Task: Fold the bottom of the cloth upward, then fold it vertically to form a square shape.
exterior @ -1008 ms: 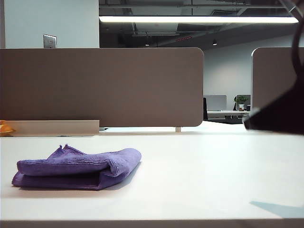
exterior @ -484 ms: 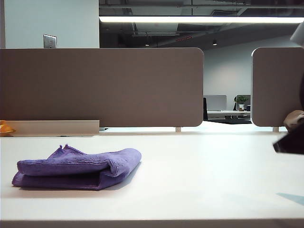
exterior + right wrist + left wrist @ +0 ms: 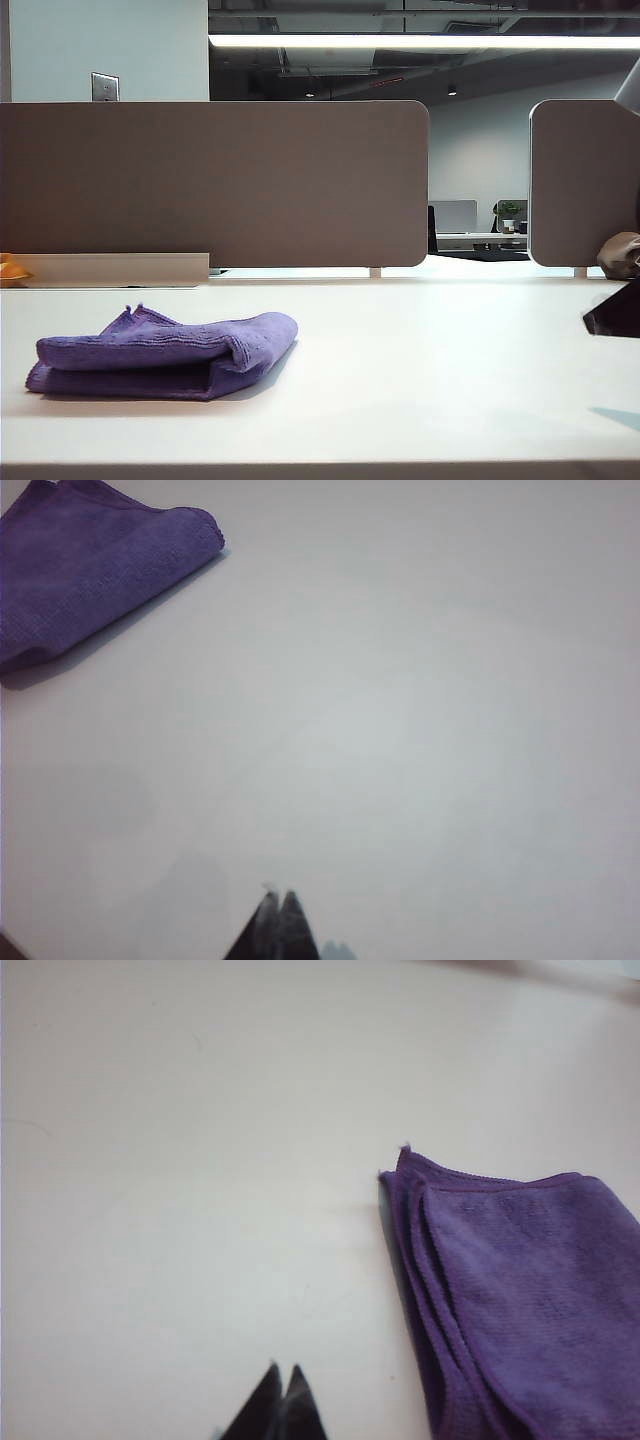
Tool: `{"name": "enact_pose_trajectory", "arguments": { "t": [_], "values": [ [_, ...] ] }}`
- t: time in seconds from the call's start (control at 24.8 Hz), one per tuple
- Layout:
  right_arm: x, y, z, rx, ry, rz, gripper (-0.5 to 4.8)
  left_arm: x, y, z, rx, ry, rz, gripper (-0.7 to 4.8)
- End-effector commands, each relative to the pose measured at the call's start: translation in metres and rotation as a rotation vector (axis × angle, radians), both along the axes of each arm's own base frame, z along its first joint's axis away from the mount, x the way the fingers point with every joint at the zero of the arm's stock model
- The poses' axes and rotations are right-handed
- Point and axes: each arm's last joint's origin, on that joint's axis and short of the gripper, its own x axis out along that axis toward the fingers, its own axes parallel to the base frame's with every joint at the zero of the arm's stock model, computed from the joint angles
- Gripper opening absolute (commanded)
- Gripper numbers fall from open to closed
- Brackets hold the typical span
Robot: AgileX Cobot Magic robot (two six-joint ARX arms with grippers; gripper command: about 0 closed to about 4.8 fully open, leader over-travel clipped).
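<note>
The purple cloth (image 3: 165,352) lies folded in several layers on the white table (image 3: 420,370), at the left of the exterior view. My left gripper (image 3: 284,1371) is shut and empty above bare table, beside the stacked hems of the cloth (image 3: 520,1290). My right gripper (image 3: 279,895) is also shut with nothing in it, well clear of the cloth (image 3: 85,565), which shows only at a corner of the right wrist view. In the exterior view just a dark part of the right arm (image 3: 615,312) shows at the right edge.
Brown partition panels (image 3: 215,180) stand behind the table. A pale low tray (image 3: 110,268) and an orange item (image 3: 12,270) sit at the back left. A brown lumpy object (image 3: 620,255) rests at the far right.
The right arm has drawn back toward the right edge of the exterior view and now shows far less. The cloth has not moved.
</note>
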Motion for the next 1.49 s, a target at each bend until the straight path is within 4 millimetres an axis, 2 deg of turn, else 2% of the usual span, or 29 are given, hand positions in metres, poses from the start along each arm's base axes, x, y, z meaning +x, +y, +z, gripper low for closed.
{"name": "enact_pose_trajectory", "arguments": {
  "t": [0.04,0.77,0.89,1.09,1.21,1.49],
  "values": [
    [-0.001,0.000,-0.002,0.002,0.010,-0.003,0.05,0.000,0.000,0.000,0.000,-0.005,0.000,-0.02],
    [0.000,-0.006,-0.005,-0.009,0.049,-0.033,0.04,0.000,0.000,0.000,0.000,-0.007,0.000,-0.02],
    [-0.001,-0.007,-0.001,0.017,0.012,-0.032,0.04,0.000,0.000,0.000,0.000,-0.007,0.000,-0.01],
    [-0.005,-0.013,0.018,0.127,-0.155,-0.057,0.04,0.000,0.000,0.000,0.000,-0.007,0.000,-0.02],
    [-0.004,-0.021,0.023,0.155,-0.214,-0.127,0.04,0.000,0.000,0.000,0.000,-0.007,0.000,-0.02],
    [0.001,-0.052,0.031,0.160,-0.324,-0.417,0.04,0.000,0.000,0.000,0.000,-0.007,0.000,-0.02]
  ]
}}
